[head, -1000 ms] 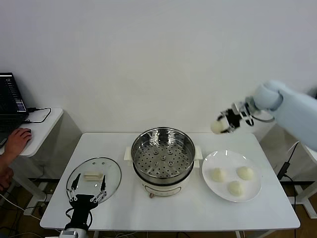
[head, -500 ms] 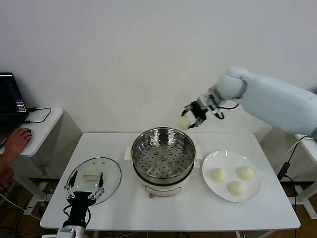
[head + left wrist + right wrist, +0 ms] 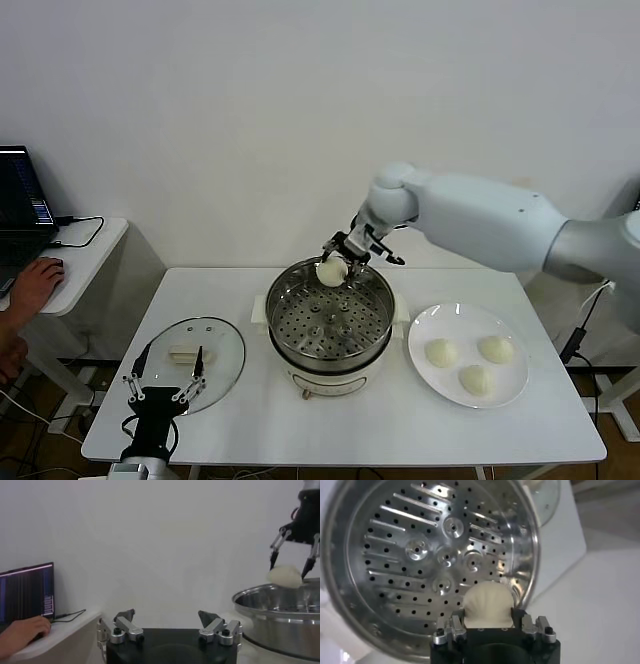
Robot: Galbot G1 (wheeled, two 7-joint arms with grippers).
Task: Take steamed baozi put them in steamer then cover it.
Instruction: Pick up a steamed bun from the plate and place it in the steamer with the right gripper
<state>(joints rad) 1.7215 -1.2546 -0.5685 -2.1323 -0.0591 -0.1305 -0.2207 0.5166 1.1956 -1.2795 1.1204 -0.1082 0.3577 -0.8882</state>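
Note:
My right gripper (image 3: 334, 268) is shut on one steamed baozi (image 3: 331, 271) and holds it just above the far rim of the steamer (image 3: 330, 322). The right wrist view looks down past the held baozi (image 3: 488, 603) onto the bare perforated tray (image 3: 430, 555). Three more baozi (image 3: 441, 351) (image 3: 494, 348) (image 3: 474, 379) lie on the white plate (image 3: 440, 388) to the steamer's right. The cover (image 3: 190, 363), a glass lid with a cream handle, lies flat on the table to the steamer's left. My left gripper (image 3: 162, 387) stands open at the table's front left edge, by the cover.
A side desk (image 3: 70, 262) with a laptop (image 3: 22, 205) and a person's hand (image 3: 32, 285) stands left of the white table (image 3: 340, 425). The left wrist view shows the steamer rim (image 3: 280, 600) and the other gripper with its baozi (image 3: 285, 575) far off.
My right arm has swung left from above the plate's side to above the steamer's far rim and lowered, carrying the baozi. The left gripper has barely moved.

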